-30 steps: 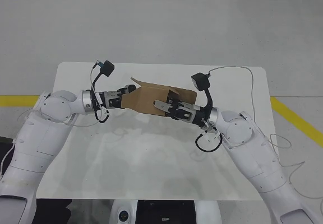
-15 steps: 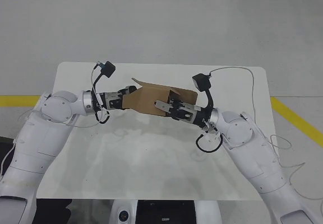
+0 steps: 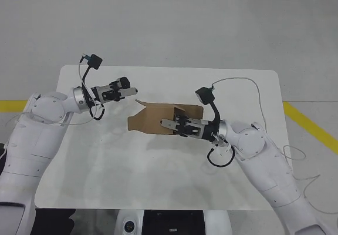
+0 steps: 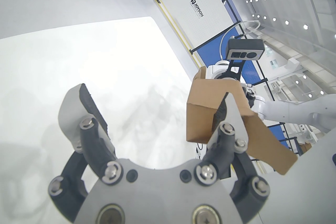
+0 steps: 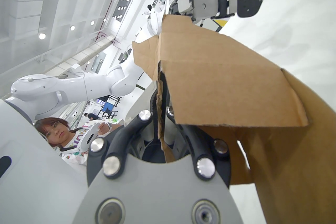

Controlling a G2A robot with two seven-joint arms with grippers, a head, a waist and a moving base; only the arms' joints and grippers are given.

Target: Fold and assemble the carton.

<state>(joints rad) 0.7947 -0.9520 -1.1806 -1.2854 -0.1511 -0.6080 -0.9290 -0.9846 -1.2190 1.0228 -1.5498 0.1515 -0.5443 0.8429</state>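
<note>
Carton (image 3: 154, 114), brown and part-folded with loose flaps, sits over the middle of the white surface (image 3: 157, 176); it is held up well clear of it. The right pincer (image 5: 161, 109) is clamped on the edge of one cardboard wall. The left pincer (image 3: 129, 91) hangs apart from the carton, beyond its far left corner, fingers (image 4: 84, 101) spread wide around nothing.
</note>
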